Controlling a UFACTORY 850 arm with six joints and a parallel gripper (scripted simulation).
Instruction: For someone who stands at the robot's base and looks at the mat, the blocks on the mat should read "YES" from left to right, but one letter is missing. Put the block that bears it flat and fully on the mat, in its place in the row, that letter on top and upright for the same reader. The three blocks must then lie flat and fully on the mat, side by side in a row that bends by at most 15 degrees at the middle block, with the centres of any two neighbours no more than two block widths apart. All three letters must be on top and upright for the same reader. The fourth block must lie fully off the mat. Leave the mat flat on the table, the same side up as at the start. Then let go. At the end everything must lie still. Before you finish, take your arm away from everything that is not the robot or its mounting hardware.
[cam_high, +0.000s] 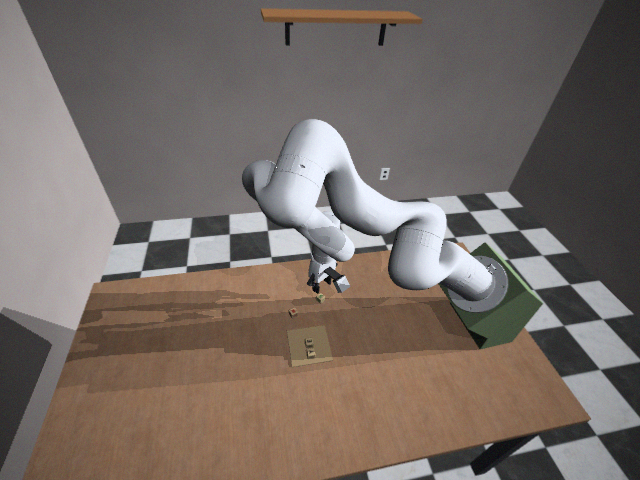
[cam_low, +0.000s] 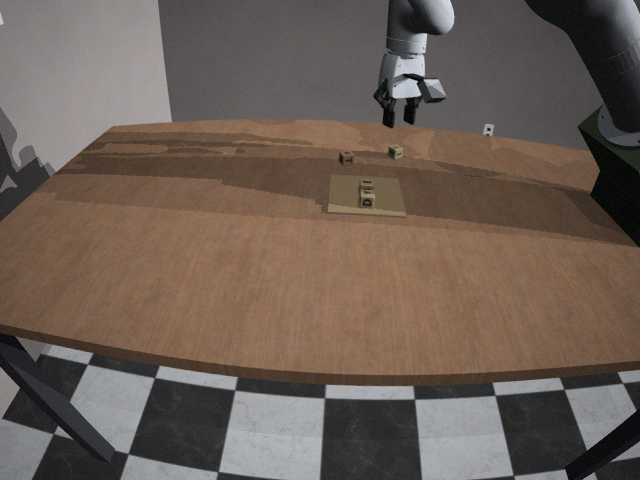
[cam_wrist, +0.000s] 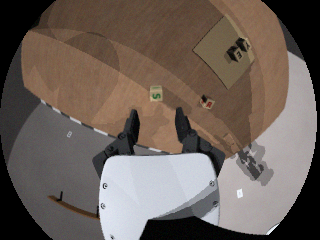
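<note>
A tan mat (cam_high: 299, 356) (cam_low: 341, 198) (cam_wrist: 214, 54) lies on the table with two letter blocks (cam_high: 310, 347) (cam_low: 366, 193) (cam_wrist: 238, 50) on it, side by side. Off the mat lie two more blocks. One has green marks (cam_high: 321, 298) (cam_low: 395, 151) (cam_wrist: 156, 94). The other has red marks (cam_high: 293, 312) (cam_low: 346, 157) (cam_wrist: 208, 102). My gripper (cam_high: 320, 282) (cam_low: 398, 118) (cam_wrist: 156, 115) hangs in the air above the green-marked block. Its fingers stand partly open with nothing between them.
The green robot base (cam_high: 509, 304) (cam_low: 615, 170) stands at the table's right end. A wooden shelf (cam_high: 341, 16) hangs on the back wall.
</note>
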